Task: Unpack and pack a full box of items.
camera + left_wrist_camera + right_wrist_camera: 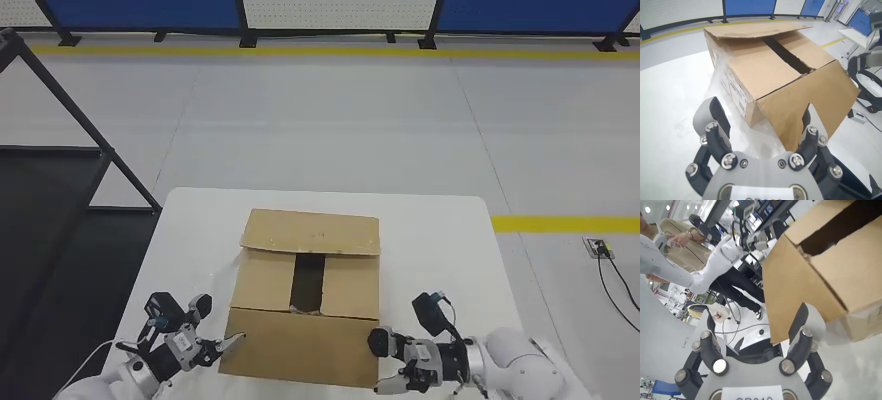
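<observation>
The brown cardboard box [305,290] has its near flap between the left pincer [762,103] and right pincer [757,311], both spread wide. Its top slot runs away from them. The white side labels [736,92] are unreadable.

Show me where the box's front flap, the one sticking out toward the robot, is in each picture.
Top view: front flap, at the nearest edge of the box.
Left wrist view: front flap, close beyond the open left pincer.
Right wrist view: front flap, close beyond the open right pincer.
Shared landmark: the dark gap in the box's top.
</observation>
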Motion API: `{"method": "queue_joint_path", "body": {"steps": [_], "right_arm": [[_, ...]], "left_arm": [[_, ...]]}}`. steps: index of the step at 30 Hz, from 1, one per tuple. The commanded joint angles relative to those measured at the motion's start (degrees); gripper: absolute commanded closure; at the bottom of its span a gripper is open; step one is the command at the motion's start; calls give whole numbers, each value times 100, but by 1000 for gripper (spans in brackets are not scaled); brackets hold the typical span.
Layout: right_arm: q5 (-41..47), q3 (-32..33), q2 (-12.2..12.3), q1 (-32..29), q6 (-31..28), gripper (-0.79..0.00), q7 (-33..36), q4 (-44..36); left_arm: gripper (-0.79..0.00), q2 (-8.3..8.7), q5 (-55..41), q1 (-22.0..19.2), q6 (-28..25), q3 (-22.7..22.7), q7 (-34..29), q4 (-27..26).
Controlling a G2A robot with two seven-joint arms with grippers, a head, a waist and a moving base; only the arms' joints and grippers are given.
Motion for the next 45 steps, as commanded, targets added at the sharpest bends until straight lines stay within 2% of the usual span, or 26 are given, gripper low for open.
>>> {"method": "queue_joint_path", "body": {"steps": [1, 5, 15, 21, 28, 36, 42, 45], "right_arm": [[200, 28, -12, 93, 191, -785, -247, 5], [507, 22, -64, 366, 988, -785, -833, 38], [464, 17, -64, 398, 1024, -785, -817, 20], [437, -428, -196, 808, 1901, -785, -1345, 288], [604, -864, -359, 1491, 2756, -785, -1462, 973], [763, -1178, -532, 1976, 2904, -785, -1748, 1230], [743, -1412, -718, 2383, 2733, -785, -2526, 1381], [439, -1581, -835, 2657, 2763, -785, -3130, 1520]], "left_arm": [[-785, 2, 64, -6, 71, 40, 23, 26], [-785, 5, 25, -14, 210, 121, 5, 83], [-785, 9, -78, -20, 186, 144, -24, 92], [-785, 8, -77, 1, 238, 162, 18, 63], [-785, 15, 6, 96, 399, 138, 283, -2], [-785, 28, 50, 178, 483, 130, 400, -49], [-785, 44, 42, 245, 492, 68, 463, -56], [-785, 50, 32, 275, 490, 45, 483, -59]]}}
